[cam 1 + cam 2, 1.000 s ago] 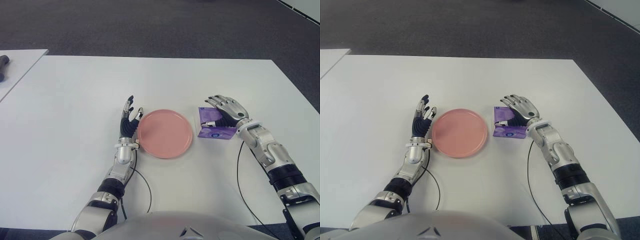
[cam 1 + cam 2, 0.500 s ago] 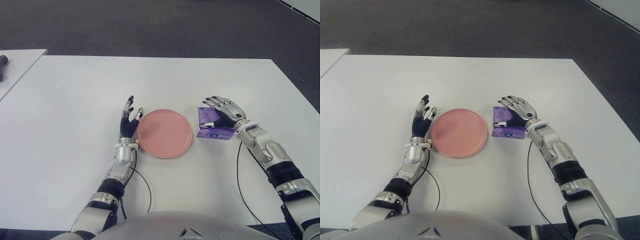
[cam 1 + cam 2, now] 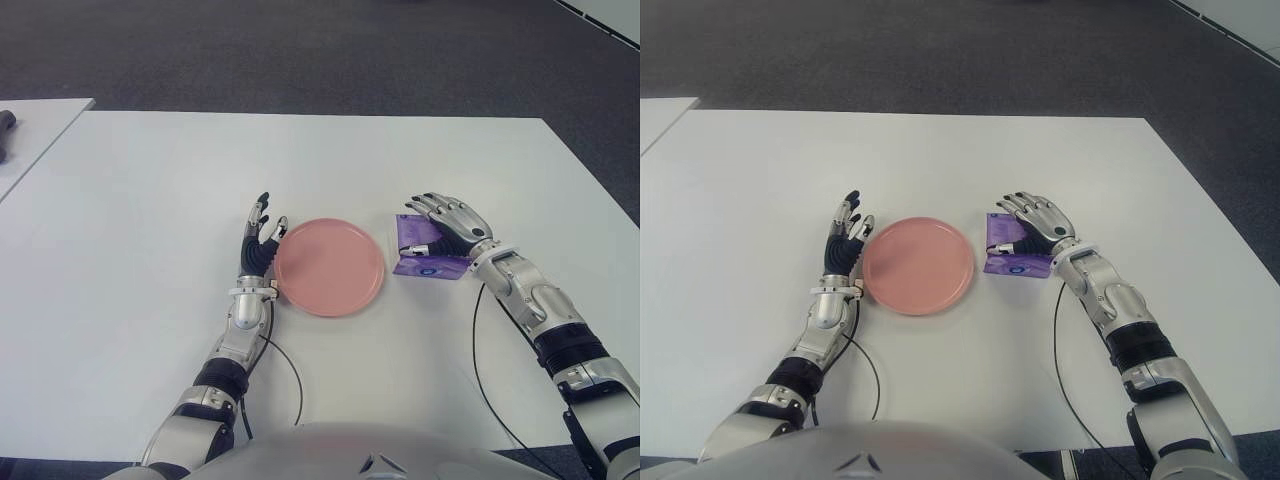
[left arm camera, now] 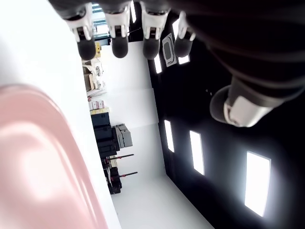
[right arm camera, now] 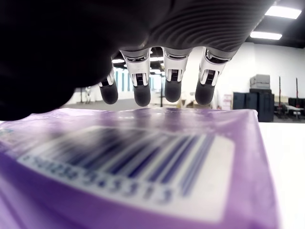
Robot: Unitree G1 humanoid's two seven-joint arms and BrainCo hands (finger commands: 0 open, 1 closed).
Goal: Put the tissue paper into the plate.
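Since a second ago the right hand (image 3: 452,226) has drawn slightly nearer over the purple tissue paper packet (image 3: 428,255) and lowered a little; in the last half second almost nothing has shifted. Its palm faces down over the far right part of the packet, and its fingers (image 5: 172,82) reach forward, loosely spread and only mildly bent, with their tips above the packet's top face. The right wrist view shows a gap between those tips and the plastic wrap, so the hand is not closed around anything; whether the palm touches the packet cannot be told.

That tissue paper packet lies flat on the white desk (image 3: 150,200), just right of the pink plate (image 3: 329,266), with a narrow strip of desk between the two. A barcode label shows on its upper face in the right wrist view. Nothing lies inside the plate.

On the plate's left side the left hand (image 3: 259,243) stands with its fingers (image 4: 118,33) pointing away from the robot, extended and relaxed, holding nothing, close beside the plate's rim. A thin black cable (image 3: 288,370) runs along each forearm across the desk.

Between packet and plate no object blocks the way. At the far left a second white desk (image 3: 35,125) carries a dark object (image 3: 6,130) at the frame's edge, too cropped to identify. Dark grey carpet (image 3: 300,50) lies beyond.
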